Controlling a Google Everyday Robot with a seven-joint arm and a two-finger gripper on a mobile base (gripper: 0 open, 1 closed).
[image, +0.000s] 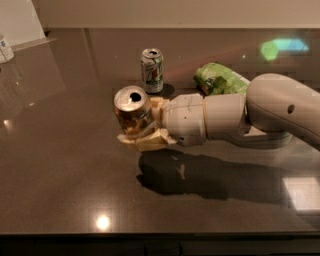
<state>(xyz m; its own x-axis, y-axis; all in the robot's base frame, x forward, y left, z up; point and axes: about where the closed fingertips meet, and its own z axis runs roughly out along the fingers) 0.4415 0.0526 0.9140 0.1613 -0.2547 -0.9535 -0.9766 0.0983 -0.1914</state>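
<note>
Pincer (147, 124) status: closed on the brown and gold metal drink can (131, 107), with one cream finger (146, 141) pressed under the can's lower side and the other behind it, against the side facing the wrist. The can was held near the middle of the dark grey glossy tabletop (60, 165), slightly left of centre as seen from the room. It was tilted, so that its silver top with the open drinking hole faced upward and toward the viewer. A dark shadow (200, 175) lay on the tabletop below the can and the wrist, set apart from both, which indicated that the can was clear of the surface.

The white arm (280, 107) entered from the right edge and ran roughly level to the left, ending in the pincer.

Behind the held can, a green and white metal drink can (152, 70) stood upright on the tabletop, near but not touching. A crumpled green foil snack bag (217, 79) lay to the right of that can, just behind the arm's wrist section. A white container (5, 48) stood at the far left edge, only partly in view and well apart from the rest.
</note>
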